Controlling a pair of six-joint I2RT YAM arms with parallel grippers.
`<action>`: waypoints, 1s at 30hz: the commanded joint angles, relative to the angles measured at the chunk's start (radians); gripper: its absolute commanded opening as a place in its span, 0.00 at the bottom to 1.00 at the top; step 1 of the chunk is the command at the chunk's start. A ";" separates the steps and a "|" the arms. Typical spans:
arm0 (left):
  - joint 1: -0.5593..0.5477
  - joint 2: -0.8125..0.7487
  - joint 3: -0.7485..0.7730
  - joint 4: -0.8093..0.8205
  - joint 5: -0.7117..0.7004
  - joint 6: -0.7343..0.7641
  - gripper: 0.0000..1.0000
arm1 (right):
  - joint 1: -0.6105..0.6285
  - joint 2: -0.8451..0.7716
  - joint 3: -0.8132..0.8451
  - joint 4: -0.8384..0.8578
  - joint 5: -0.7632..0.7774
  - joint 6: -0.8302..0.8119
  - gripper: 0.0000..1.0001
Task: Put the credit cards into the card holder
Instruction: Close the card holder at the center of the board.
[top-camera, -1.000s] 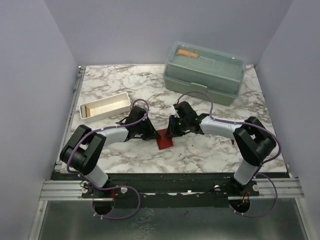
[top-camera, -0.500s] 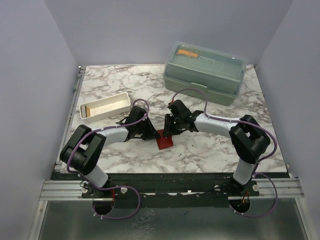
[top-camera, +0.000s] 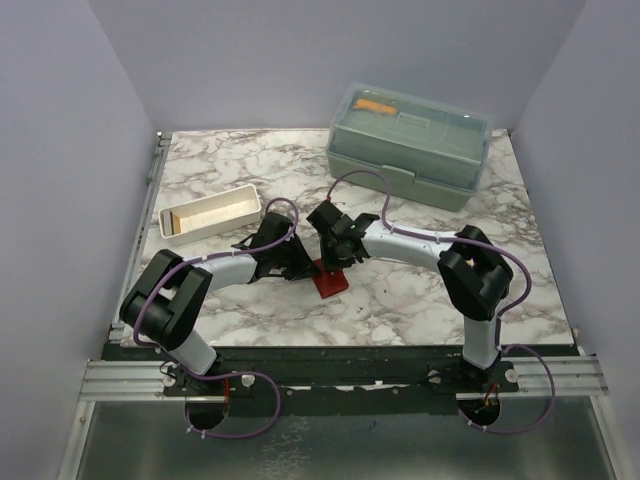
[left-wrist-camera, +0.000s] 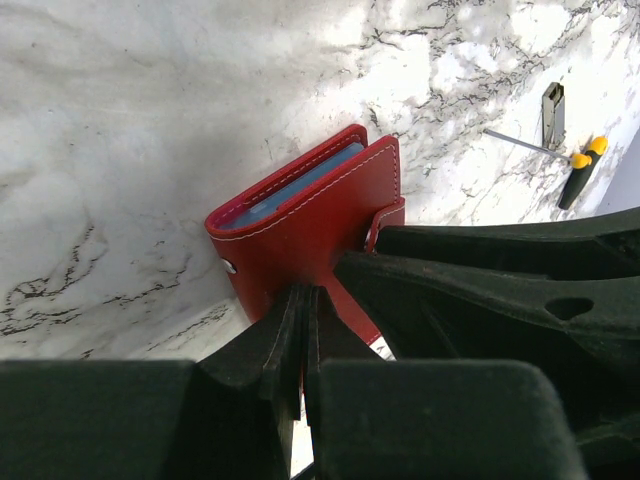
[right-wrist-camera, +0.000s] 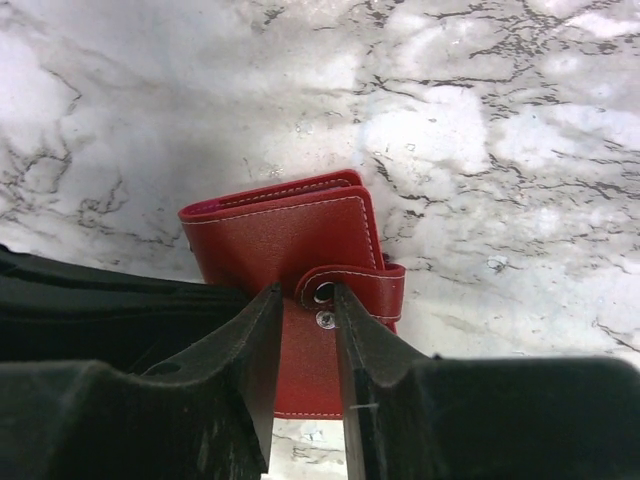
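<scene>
Two pincers meet at the card holder (top-camera: 330, 282).

Left pincer (left-wrist-camera: 305, 295): jaws together, tips on the holder's left edge. Can't tell if any leather is nipped between them. Arm comes in from 8 o'clock.

Right pincer (right-wrist-camera: 307, 295): jaws a narrow gap apart, sitting over the snap strap (right-wrist-camera: 350, 285). The strap's snap and a metal stud just under it show in the gap. Not clamped on anything I can see. Arm comes in from 3 o'clock.

Holder: dark red, folded, lying on the marble desk (top-camera: 420, 300) between the two pincers, around mid-desk toward the near edge. A blue inner face peeks out between the covers along its far edge in the left wrist view.

White tray (top-camera: 210, 212) is at 10 o'clock from the holder, well apart, with something tan at its left end.

Pale-green lidded box (top-camera: 410, 135) is at 1 o'clock, at the far edge, with an orange item showing through the lid.

Yellow-and-black tool (left-wrist-camera: 580, 165) lies on the desk at 3 o'clock from the holder, well apart.
</scene>
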 joint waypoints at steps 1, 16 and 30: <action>-0.007 0.017 -0.022 -0.020 0.006 0.023 0.07 | 0.007 0.084 0.005 -0.112 0.142 0.035 0.29; -0.007 0.007 -0.027 -0.018 0.012 0.024 0.06 | -0.009 -0.080 -0.116 0.044 0.040 -0.081 0.00; -0.007 0.003 -0.013 -0.018 0.064 0.034 0.08 | -0.124 -0.145 -0.221 0.201 -0.397 -0.406 0.04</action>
